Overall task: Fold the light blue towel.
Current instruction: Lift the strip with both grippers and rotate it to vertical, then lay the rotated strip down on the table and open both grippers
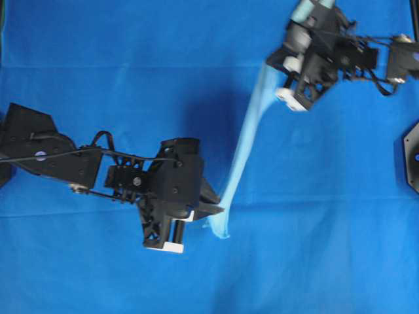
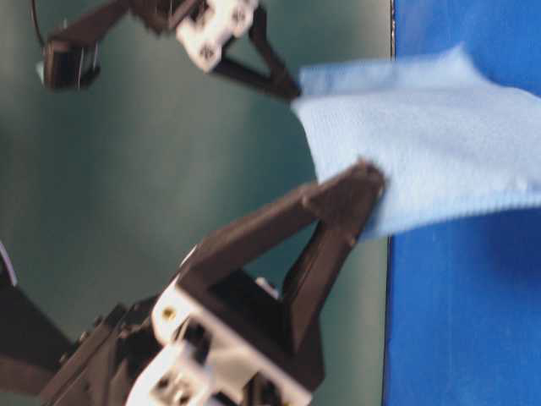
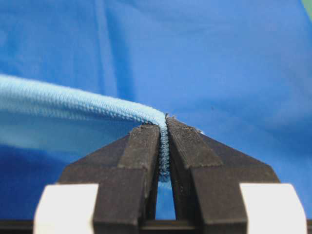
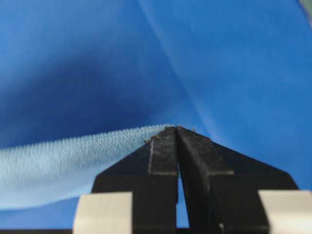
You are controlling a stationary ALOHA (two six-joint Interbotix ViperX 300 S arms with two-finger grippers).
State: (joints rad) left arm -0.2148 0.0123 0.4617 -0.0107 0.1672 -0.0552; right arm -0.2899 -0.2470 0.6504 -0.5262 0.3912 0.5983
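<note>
Overhead, thin pale sky-blue microfibre towel hangs stretched above the royal-blue-covered desk, between left pincer mid-desk and right pincer near the far-right corner. Wrist views show both clamped on its hem; lowering evenly and taut should help it fold cleanly.

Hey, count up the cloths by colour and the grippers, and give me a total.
Light blue towel: 1
Deep blue cloth: 1
Grippers: 2, left gripper, right gripper, both shut on the towel
Total: 4
</note>
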